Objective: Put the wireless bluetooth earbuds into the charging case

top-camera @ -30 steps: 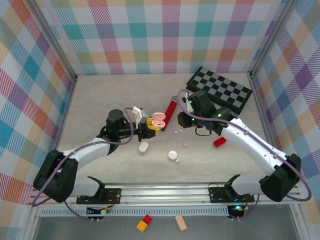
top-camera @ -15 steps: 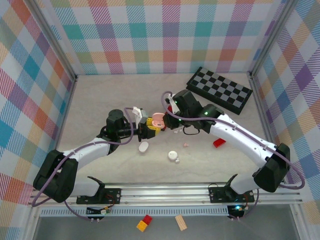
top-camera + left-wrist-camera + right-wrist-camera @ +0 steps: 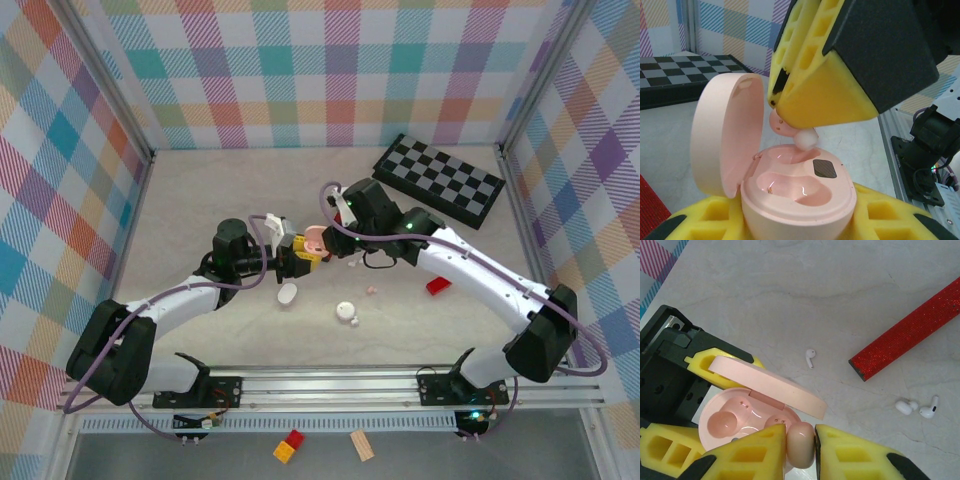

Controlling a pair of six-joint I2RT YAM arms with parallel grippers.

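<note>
Over the table (image 3: 200, 190) our left gripper (image 3: 301, 252) clamps the open case (image 3: 795, 210); our right gripper (image 3: 800, 437), tilted down, pinches an earbud (image 3: 800, 446) above.

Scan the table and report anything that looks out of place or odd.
Three white earbuds lie loose on the table near the red stick, outside any case. A red-and-yellow block and a wooden block sit below the front rail, off the table altogether.

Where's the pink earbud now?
Right wrist view, bottom centre: pink earbud pinched in the right gripper, just above the open pink case the left gripper holds.
</note>
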